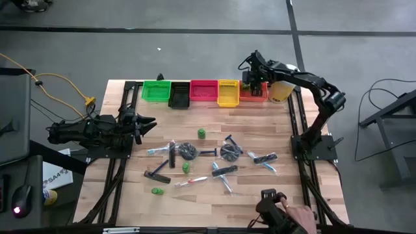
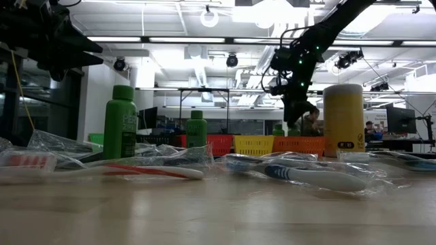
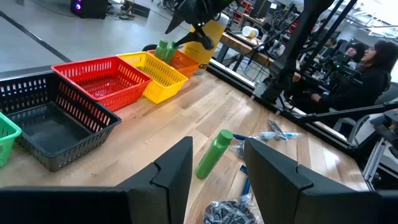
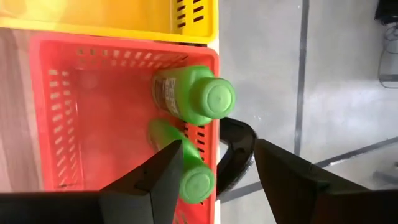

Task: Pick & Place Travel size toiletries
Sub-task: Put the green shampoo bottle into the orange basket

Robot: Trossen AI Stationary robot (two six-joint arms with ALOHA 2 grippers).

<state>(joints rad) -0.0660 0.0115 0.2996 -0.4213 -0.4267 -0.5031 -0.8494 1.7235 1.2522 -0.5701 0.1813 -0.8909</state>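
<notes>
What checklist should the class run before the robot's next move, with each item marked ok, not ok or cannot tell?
1. Right gripper above the orange bin: ok.
2. Its fingers open, holding nothing: ok.
3. Two green bottles inside that bin: ok.
4. Left gripper open, clear of the items: ok.
5. Table cleared of toiletries: not ok; a green bottle lies near the left gripper.
6. Person's hand away from the table edge: not ok.

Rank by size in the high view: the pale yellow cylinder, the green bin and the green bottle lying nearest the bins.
1. green bin
2. pale yellow cylinder, somewhat smaller
3. green bottle, clearly the smallest
</notes>
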